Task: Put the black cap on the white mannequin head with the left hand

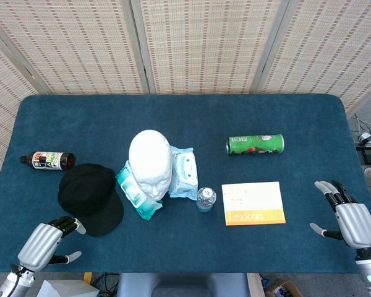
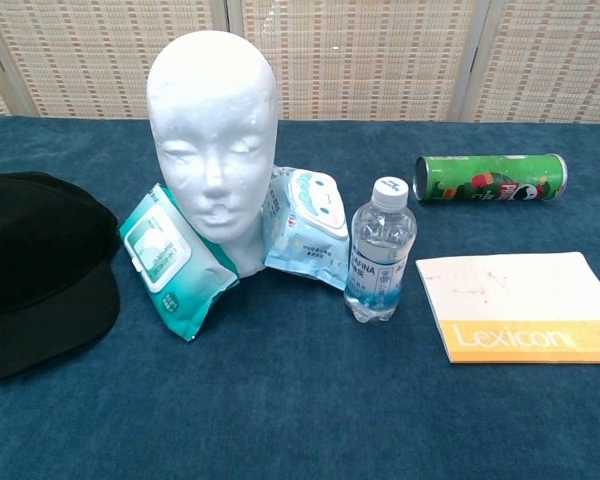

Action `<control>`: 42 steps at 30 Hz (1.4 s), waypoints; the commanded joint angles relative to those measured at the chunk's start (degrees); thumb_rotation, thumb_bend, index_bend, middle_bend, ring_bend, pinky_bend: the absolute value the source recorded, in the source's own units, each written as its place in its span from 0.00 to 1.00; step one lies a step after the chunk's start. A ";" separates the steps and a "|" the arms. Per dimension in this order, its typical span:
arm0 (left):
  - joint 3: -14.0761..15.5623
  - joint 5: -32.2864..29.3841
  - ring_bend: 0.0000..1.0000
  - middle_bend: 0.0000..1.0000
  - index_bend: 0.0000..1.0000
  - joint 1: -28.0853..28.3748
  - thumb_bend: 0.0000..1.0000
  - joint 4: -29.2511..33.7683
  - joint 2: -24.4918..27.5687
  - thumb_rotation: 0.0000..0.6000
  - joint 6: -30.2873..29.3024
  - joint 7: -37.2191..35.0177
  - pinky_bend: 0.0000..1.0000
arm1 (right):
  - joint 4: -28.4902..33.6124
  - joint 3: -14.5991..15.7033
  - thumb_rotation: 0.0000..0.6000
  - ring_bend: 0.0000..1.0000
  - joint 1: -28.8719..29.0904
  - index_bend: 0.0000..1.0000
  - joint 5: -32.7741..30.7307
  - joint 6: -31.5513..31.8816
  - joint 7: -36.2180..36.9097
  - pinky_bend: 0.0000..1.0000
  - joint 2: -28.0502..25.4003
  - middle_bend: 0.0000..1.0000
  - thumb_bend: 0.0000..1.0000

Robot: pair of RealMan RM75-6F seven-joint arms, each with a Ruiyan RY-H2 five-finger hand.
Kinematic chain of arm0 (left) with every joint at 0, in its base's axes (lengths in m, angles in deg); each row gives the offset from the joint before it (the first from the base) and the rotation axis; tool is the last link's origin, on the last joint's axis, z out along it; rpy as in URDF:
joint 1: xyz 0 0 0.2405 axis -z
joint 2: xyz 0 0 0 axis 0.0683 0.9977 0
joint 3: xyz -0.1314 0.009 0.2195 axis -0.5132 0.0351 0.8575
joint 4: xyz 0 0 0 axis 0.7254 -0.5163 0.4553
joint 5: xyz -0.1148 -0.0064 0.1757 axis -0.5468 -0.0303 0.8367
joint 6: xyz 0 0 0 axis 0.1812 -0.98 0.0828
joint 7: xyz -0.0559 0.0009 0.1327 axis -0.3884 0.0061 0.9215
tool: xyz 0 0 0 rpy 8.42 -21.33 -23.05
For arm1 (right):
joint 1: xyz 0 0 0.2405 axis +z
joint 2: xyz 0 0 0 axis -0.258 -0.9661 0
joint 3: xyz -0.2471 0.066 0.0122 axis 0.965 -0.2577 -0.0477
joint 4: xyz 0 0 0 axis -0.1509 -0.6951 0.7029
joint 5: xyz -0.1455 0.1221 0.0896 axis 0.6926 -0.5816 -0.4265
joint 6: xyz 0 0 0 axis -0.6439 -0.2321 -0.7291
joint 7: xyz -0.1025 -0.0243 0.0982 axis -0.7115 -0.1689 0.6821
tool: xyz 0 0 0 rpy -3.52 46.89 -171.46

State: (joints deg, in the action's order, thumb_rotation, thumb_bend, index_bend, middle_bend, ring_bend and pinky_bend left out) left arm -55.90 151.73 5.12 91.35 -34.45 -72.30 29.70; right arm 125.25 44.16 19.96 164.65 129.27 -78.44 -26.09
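The black cap (image 1: 89,198) lies flat on the blue table, left of the white mannequin head (image 1: 151,162), brim toward the front edge. In the chest view the cap (image 2: 35,270) sits at the left edge and the mannequin head (image 2: 213,140) stands upright facing me. My left hand (image 1: 46,242) hovers at the table's front left corner, just below and left of the cap, fingers apart and holding nothing. My right hand (image 1: 349,219) hovers at the front right edge, open and empty. Neither hand shows in the chest view.
Two wet-wipe packs (image 1: 134,193) (image 1: 183,172) lean against the mannequin head. A small water bottle (image 1: 205,198) stands right of them, with a Lexicon book (image 1: 253,203) and a green can (image 1: 255,144) beyond. A dark bottle (image 1: 47,160) lies at the far left.
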 commanded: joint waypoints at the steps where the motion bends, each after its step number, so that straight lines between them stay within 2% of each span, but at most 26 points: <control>1: 0.32 0.48 0.34 0.42 0.45 0.41 0.05 0.65 0.03 1.00 0.36 -0.07 0.52 | 0.02 -0.04 1.00 0.08 0.02 0.13 -0.09 -0.06 0.13 0.34 -0.06 0.17 0.00; 8: 1.02 1.03 0.36 0.43 0.45 1.61 0.06 1.72 -0.12 1.00 2.24 -0.23 0.54 | 0.03 -0.06 1.00 0.08 -0.10 0.13 -0.15 0.08 0.73 0.34 -0.33 0.17 0.00; 10: 1.16 1.02 0.36 0.43 0.44 2.06 0.09 2.04 -0.23 1.00 3.04 -0.20 0.54 | 0.00 -0.07 1.00 0.08 -0.15 0.13 -0.14 0.17 0.96 0.34 -0.41 0.17 0.00; 15: 1.42 0.18 0.36 0.43 0.41 3.20 0.44 2.65 -0.45 1.00 5.53 0.02 0.55 | -0.06 -0.13 1.00 0.08 -0.14 0.13 -0.27 0.10 1.29 0.34 -0.54 0.17 0.00; 19: 1.42 -1.02 0.36 0.42 0.39 4.06 0.64 2.99 -0.91 1.00 7.80 0.63 0.55 | -0.05 -0.14 1.00 0.08 -0.12 0.13 -0.29 0.02 1.34 0.34 -0.56 0.17 0.00; 21: 1.38 -2.04 0.36 0.41 0.37 4.60 0.77 3.47 -0.97 1.00 9.36 1.41 0.55 | -0.04 -0.16 1.00 0.08 -0.08 0.13 -0.38 -0.09 1.33 0.34 -0.58 0.17 0.00; 24: 1.20 -3.32 0.35 0.40 0.35 5.25 0.88 4.17 -1.33 1.00 11.14 2.61 0.55 | 0.01 -0.21 1.00 0.08 -0.04 0.13 -0.54 -0.24 1.27 0.34 -0.60 0.17 0.00; 28: 0.82 -5.26 0.33 0.37 0.33 6.12 0.92 4.50 -2.13 1.00 13.36 3.67 0.55 | 0.08 -0.25 1.00 0.08 0.03 0.13 -0.69 -0.45 1.22 0.34 -0.63 0.17 0.00; 42: -1.09 -11.71 0.28 0.30 0.26 8.01 0.93 2.55 -4.51 1.00 17.35 3.95 0.53 | 0.13 -0.24 1.00 0.08 0.07 0.13 -0.71 -0.59 1.37 0.34 -0.75 0.17 0.00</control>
State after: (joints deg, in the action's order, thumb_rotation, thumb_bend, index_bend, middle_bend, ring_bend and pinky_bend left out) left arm -56.76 140.38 12.94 94.11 -38.81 -55.17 33.81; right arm 125.38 43.92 20.03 163.95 128.68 -77.07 -26.85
